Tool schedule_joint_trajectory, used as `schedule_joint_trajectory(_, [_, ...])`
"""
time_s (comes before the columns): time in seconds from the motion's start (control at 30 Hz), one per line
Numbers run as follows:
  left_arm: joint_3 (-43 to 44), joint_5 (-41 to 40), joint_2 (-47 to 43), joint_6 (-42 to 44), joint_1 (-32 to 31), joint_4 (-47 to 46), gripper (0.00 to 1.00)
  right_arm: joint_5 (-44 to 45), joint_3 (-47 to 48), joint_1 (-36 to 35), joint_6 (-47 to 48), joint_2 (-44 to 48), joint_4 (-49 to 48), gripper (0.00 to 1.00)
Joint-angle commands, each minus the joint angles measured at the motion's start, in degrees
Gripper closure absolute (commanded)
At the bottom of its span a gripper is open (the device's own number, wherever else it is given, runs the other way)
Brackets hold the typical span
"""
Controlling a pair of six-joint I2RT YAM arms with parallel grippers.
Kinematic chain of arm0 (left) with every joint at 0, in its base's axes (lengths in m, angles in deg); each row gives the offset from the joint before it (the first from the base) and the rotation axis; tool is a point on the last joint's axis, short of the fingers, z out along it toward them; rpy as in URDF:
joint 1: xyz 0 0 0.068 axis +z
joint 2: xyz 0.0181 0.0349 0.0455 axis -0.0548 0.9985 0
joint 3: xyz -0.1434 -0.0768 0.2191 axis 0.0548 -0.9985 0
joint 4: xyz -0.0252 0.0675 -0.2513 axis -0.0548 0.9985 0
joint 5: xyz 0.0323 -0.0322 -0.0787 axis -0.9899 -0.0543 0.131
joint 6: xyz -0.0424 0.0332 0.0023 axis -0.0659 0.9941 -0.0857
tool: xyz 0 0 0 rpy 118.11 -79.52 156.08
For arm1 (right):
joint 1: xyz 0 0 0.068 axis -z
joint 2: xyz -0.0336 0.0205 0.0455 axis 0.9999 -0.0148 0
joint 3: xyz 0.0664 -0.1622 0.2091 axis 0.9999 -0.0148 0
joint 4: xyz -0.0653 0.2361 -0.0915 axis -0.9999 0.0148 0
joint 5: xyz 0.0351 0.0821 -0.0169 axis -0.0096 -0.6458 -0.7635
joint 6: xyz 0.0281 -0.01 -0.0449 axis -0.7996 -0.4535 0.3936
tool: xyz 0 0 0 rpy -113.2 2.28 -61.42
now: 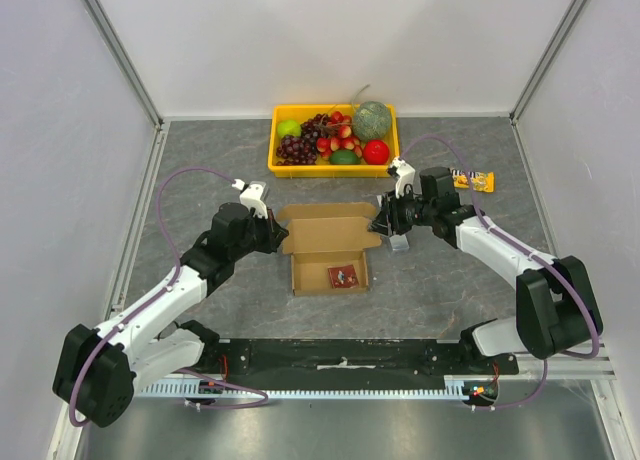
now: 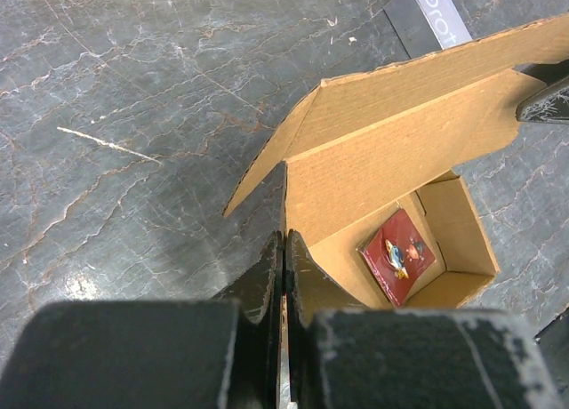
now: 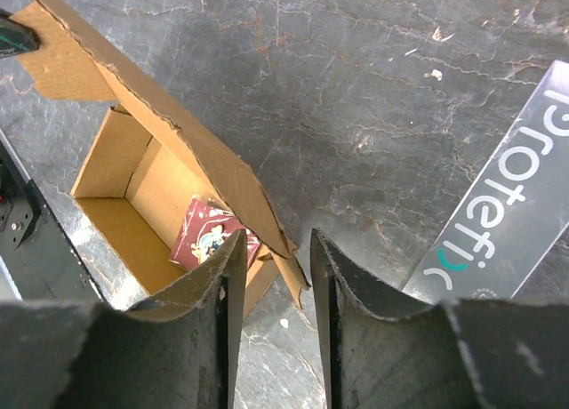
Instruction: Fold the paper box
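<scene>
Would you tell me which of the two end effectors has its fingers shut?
The left end effector: fingers pressed together by the paper box. The right end effector shows a gap.

A robotics lab cell: white panel walls (image 1: 330, 40), aluminium framing (image 1: 118, 50), grey marbled tabletop (image 1: 430, 292).

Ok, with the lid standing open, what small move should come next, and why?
Probably close the right end effector on the lid's side flap. Its fingers stand open with that flap's tip lying in the gap between them, while the left end effector, shut, sits at the left corner of the paper box, seemingly steadying it.
</scene>
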Motion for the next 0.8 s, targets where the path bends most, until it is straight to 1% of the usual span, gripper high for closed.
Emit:
schedule_joint_trajectory(0.0, [2.2, 0.1, 0.3, 1.7, -0.2, -2.5, 0.98, -2.9, -0.2, 0.0, 0.4, -0.3, -2.2, 0.60])
schedule_joint_trajectory(0.1, [2.6, 0.1, 0.5, 1.7, -0.2, -2.4, 0.98, -3.0, -0.2, 0.0, 0.8, -0.3, -1.6, 0.64])
schedule_joint_trajectory(0.3, [3.0, 0.1, -0.1, 1.7, -0.1, -1.8, 0.98, -2.7, -0.6, -0.8, 1.0, 2.1, -2.0, 0.66])
schedule_joint_trajectory(0.43, [3.6, 0.2, -0.6, 1.4, -0.1, -1.7, 0.98, 0.9, -0.4, -2.4, 1.3, 4.0, -1.3, 0.72])
schedule_joint_trajectory(0.53, [3.7, -0.1, -1.0, 1.0, -0.2, -1.7, 0.97, 5.7, -0.8, -4.6, 1.4, 5.5, -1.5, 0.75])
schedule_joint_trajectory(0.67, [3.6, -0.5, -1.3, 0.7, -0.2, -1.7, 0.97, 10.2, -1.6, -7.1, 1.0, 6.3, -3.1, 0.84])
schedule_joint_trajectory(0.77, [3.3, -1.3, -1.4, -0.2, -0.4, -1.7, 0.96, 14.0, -2.1, -9.0, 0.7, 6.6, -4.9, 0.89])
